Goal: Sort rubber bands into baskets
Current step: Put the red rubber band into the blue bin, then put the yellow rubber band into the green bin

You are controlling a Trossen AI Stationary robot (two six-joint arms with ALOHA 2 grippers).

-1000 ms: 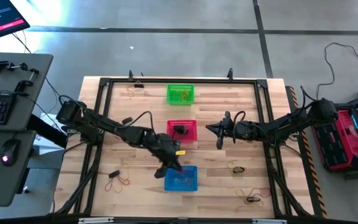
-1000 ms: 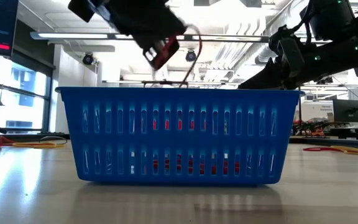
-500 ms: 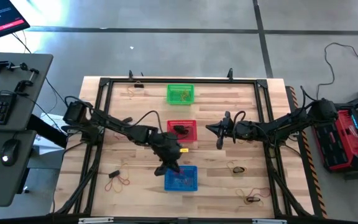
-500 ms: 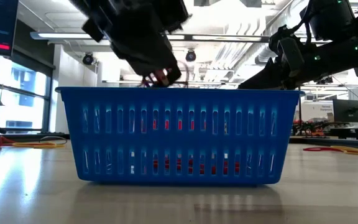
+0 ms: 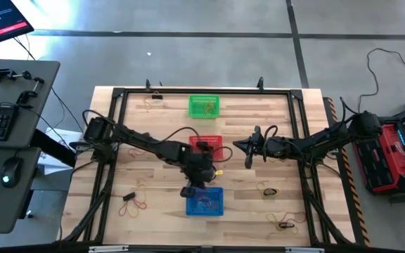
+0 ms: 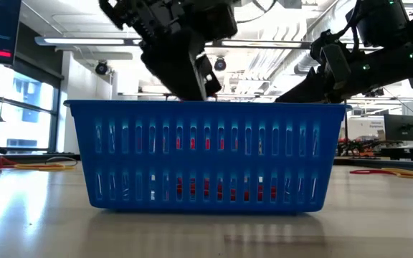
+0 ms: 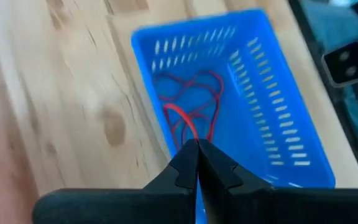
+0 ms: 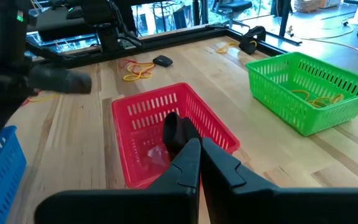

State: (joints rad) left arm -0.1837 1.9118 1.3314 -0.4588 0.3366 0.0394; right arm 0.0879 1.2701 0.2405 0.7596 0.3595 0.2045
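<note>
1. I see red-orange rubber bands (image 7: 194, 112) lying inside the blue plastic mesh basket (image 5: 204, 202) near the wooden worktop's (image 5: 153, 179) front edge.
2. My left tool (image 7: 197, 163) hovers over that basket's rim, fingers pressed together (a red band seems pinched at its tip).
3. My right tool (image 8: 200, 163) is closed, empty, beside the red mesh basket (image 8: 166, 140); the green mesh basket (image 8: 306, 93) is beyond.

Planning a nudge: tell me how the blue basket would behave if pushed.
The blue basket is probably light: thin slotted plastic holding only a few red rubber bands. It would likely slide across the smooth wooden table rather than tip, since it sits low and wide.
</note>
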